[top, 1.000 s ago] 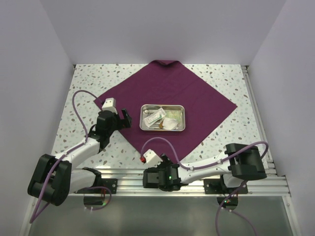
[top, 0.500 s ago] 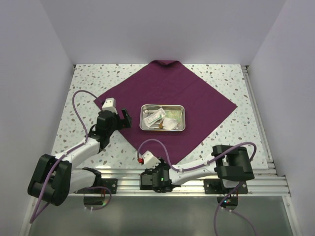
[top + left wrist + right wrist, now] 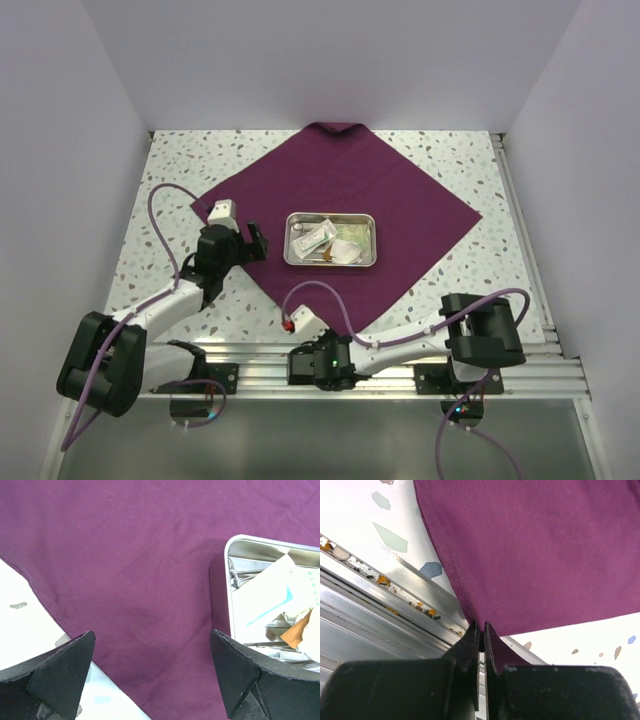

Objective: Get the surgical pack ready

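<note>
Cloth lies spread as a diamond mid-frame in the top view, with the steel tray at its centre. The right gripper has its jaws clamped on the cloth's near corner, low centre; the left gripper hovers, jaws apart, above the left edge. Best to lift that corner high and carry it over the tray without nudging it.

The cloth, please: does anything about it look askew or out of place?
Yes. The cloth's far corner is folded over against the back wall, and its near corner reaches over the rail, pinched in the right gripper. The tray sits near the middle.
</note>
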Motion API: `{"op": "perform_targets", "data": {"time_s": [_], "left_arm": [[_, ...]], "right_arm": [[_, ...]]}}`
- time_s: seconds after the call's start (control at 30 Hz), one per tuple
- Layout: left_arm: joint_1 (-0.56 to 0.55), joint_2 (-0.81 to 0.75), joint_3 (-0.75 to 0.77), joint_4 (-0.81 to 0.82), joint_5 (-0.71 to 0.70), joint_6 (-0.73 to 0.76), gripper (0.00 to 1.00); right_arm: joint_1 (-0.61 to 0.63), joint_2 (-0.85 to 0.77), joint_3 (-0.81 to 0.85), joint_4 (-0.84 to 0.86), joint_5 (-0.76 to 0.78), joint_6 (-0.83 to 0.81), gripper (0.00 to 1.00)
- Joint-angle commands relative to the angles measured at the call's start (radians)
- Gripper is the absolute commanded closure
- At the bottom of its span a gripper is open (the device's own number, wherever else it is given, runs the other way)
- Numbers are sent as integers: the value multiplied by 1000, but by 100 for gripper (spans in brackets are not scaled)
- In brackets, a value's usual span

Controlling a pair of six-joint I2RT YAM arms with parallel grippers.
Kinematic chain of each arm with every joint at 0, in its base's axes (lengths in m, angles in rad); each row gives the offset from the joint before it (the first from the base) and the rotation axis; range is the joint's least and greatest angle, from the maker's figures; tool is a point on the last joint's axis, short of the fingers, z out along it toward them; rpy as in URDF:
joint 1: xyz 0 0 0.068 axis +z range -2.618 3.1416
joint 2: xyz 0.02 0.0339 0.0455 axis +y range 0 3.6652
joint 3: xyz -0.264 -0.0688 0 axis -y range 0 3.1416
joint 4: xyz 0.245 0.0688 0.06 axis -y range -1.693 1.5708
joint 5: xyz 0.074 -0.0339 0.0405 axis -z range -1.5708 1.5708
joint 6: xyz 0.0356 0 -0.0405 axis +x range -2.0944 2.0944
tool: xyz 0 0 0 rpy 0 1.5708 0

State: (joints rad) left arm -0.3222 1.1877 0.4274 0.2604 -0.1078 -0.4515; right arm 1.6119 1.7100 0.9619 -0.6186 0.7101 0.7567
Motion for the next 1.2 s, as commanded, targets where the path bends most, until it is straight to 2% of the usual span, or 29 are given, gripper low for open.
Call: {"op": "perform_targets", "data": {"time_s": [0.0,0.23,0.53,0.73,1.07,1.17], "left_arm": [[-5,6,25,20,-4,23,0],[-5,9,22,28,14,25,0],[-8,20,25,48,69,37,0],[-21,58,28,102,190,47,0],[-25,174,63,178,384,42,0],[-25,188,80,162,352,34,0]], "right_arm": [[6,-55,43,3,46,-32,100],[-32,-104,84,2,89,-134,100],[-302,-199,95,129,-73,-329,100],[-455,-165,182,169,-165,-448,100],[-664,-36,351,180,-268,-548,100],[-722,16,397,180,-300,-565,100]]}}
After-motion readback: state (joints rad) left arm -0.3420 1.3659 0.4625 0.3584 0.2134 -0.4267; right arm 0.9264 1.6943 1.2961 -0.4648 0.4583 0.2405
